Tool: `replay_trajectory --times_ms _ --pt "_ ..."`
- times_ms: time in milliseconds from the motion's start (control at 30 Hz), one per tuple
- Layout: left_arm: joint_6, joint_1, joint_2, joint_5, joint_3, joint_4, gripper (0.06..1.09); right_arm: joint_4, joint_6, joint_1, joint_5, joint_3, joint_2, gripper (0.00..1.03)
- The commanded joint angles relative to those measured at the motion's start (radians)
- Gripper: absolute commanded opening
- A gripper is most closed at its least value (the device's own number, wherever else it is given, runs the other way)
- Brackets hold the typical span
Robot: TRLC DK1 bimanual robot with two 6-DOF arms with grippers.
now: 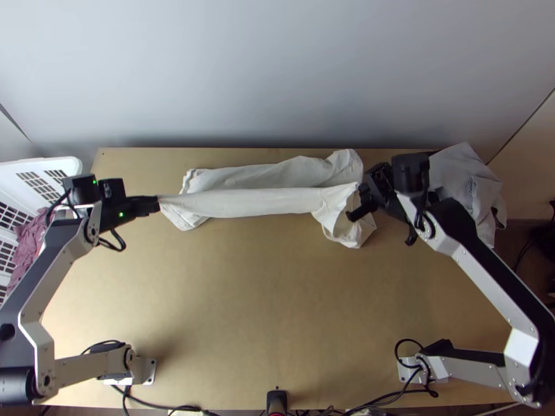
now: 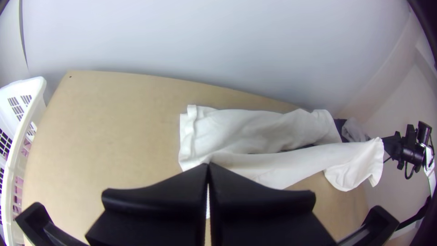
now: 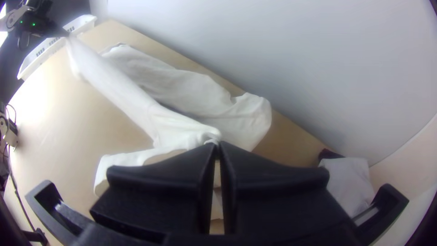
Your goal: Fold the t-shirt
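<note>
T-shirt (image 1: 250,202), long axis running left to right, left pincer (image 1: 157,202) and right pincer (image 1: 361,188) each pinching it

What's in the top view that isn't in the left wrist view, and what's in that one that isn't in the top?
From the top view: the left arm's base and the right arm's base, near the table's front edge.

From the left wrist view: a close look at the left gripper from behind, its jaws meeting at the tips.

Both share: the white t-shirt, a strip stretched between left gripper and right gripper, more of it bunched behind; the white basket; and grey cloth.
</note>
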Motion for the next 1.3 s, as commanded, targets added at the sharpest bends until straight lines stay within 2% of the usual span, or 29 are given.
replay_trajectory --times_ms 0,300,533,767,1033,1067,1100,1133,1200,1233,1267 --pt "0.006 -0.021 0.120 -0.018 0.127 0.009 0.09 0.058 -0.034 -0.061 -0.025 0.113 0.136 0.03" --pt "0.008 -0.043 0.362 -0.055 0.375 -0.008 0.09 0.169 -0.077 -0.139 -0.028 0.231 0.334 0.03" --pt "0.051 -0.043 0.522 -0.060 0.558 -0.103 0.09 0.295 -0.133 -0.168 -0.043 0.252 0.429 0.03" --pt "0.146 -0.041 0.554 -0.058 0.547 -0.169 0.09 0.420 -0.261 -0.188 -0.043 0.265 0.547 0.03" --pt "0.177 -0.012 0.621 -0.058 0.504 -0.180 0.09 0.479 -0.262 -0.217 -0.035 0.251 0.689 0.03" --pt "0.175 -0.011 0.627 -0.058 0.504 -0.180 0.10 0.499 -0.261 -0.217 -0.028 0.248 0.692 0.03" --pt "0.170 -0.007 0.629 -0.058 0.503 -0.180 0.18 0.514 -0.252 -0.217 -0.025 0.242 0.692 0.03" --pt "0.167 -0.006 0.631 -0.057 0.501 -0.183 0.34 0.520 -0.247 -0.217 -0.023 0.240 0.692 0.13" --pt "0.160 -0.009 0.623 -0.055 0.491 -0.192 0.70 0.520 -0.230 -0.223 -0.014 0.242 0.681 0.55" --pt "0.151 -0.012 0.609 -0.054 0.481 -0.195 0.83 0.520 -0.212 -0.229 -0.008 0.243 0.670 0.72" --pt "0.147 -0.017 0.595 -0.054 0.469 -0.195 0.91 0.512 -0.193 -0.235 -0.003 0.246 0.655 0.84"
